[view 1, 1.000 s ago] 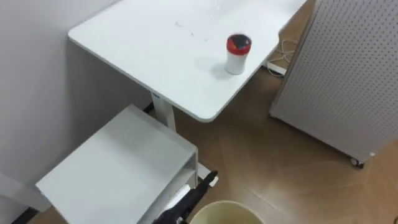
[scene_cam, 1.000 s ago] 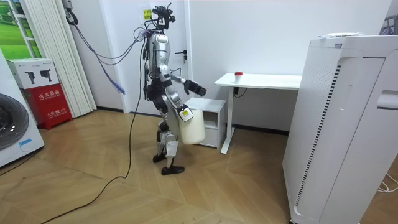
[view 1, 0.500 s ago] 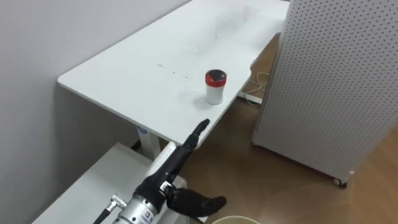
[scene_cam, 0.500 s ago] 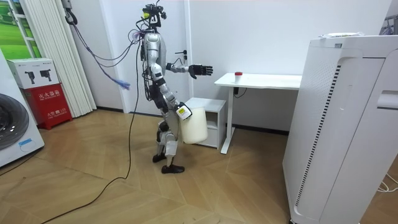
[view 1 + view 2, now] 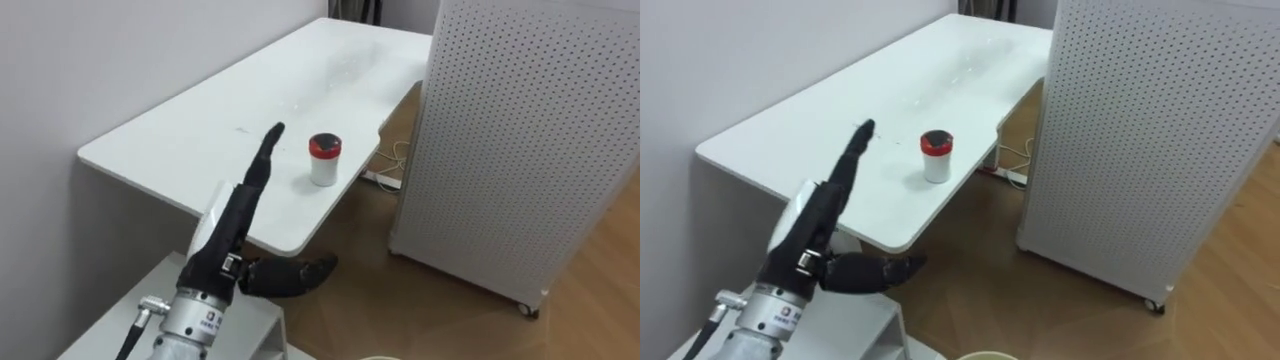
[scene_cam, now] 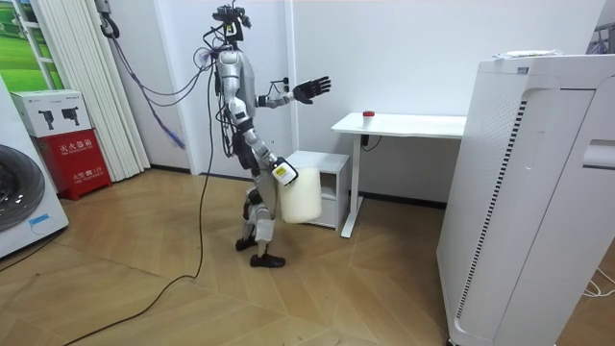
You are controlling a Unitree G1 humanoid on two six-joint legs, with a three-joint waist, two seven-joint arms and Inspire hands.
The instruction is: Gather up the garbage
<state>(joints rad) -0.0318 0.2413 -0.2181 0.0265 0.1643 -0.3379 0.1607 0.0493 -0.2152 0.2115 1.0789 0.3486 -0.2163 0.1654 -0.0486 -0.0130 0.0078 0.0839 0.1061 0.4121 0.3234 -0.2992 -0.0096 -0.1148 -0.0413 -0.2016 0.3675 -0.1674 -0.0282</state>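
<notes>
**While the cup sits untouched, my left hand is up and open**

Where the white table (image 5: 200,130) narrows toward its near corner, the red-lidded cup (image 5: 324,160) stands upright, close to the edge that faces 4 o'clock. Nothing touches it.

From my eyes, the tip of my left hand (image 5: 226,232) shows at 9 o'clock of the cup, just beside it. My fingers (image 5: 262,165) are straight and pressed together, pointing to 1 o'clock. My thumb is swung wide from them, out toward 4 o'clock below the palm. I hold nothing in that hand. The room view shows it raised above the tabletop and short of the table's end, so it is well apart from the cup, up at the cup's 10 o'clock.

At 3 o'clock of the cup stands a perforated white panel (image 5: 520,140) on the wooden floor. A cable (image 5: 392,158) lies between it and the table. At 7 o'clock, under my forearm, is a low white cabinet (image 5: 110,335).

My right hand (image 6: 279,173) hangs down by my hip at the top of a pale bin (image 6: 298,197); its grip I cannot tell. I stand facing the table's end, beside the cabinet.
</notes>
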